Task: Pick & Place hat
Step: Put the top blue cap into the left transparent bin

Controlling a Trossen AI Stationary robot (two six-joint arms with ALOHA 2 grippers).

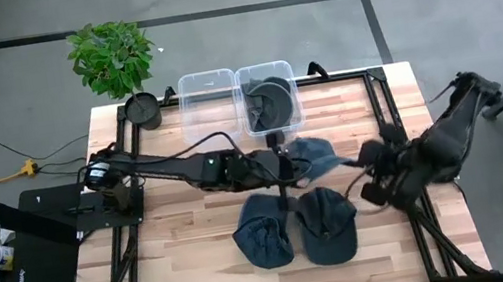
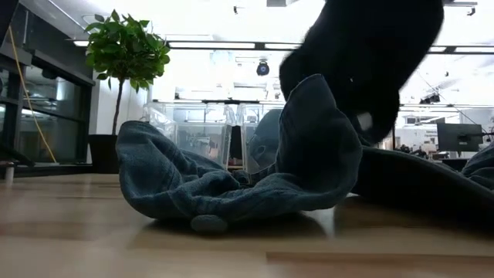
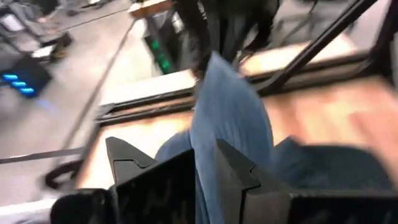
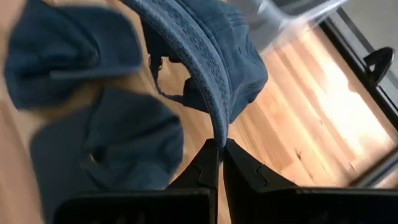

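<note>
The right end effector is gripping one blue hat over the middle of the wooden desk.

The desk is sitting on a grey concrete floor, with a potted plant at its far left corner and two clear bins along the far edge; the right one is holding a dark hat. The left end effector is shut and empty near the held hat, and the right end effector is pinched shut on its brim edge. The hat is between them, its crown sagging toward the desk. Two more hats are lying side by side nearer the front edge. In the low view a hat is filling the frame and hiding the arms; which hat it is seems unclear.
</note>
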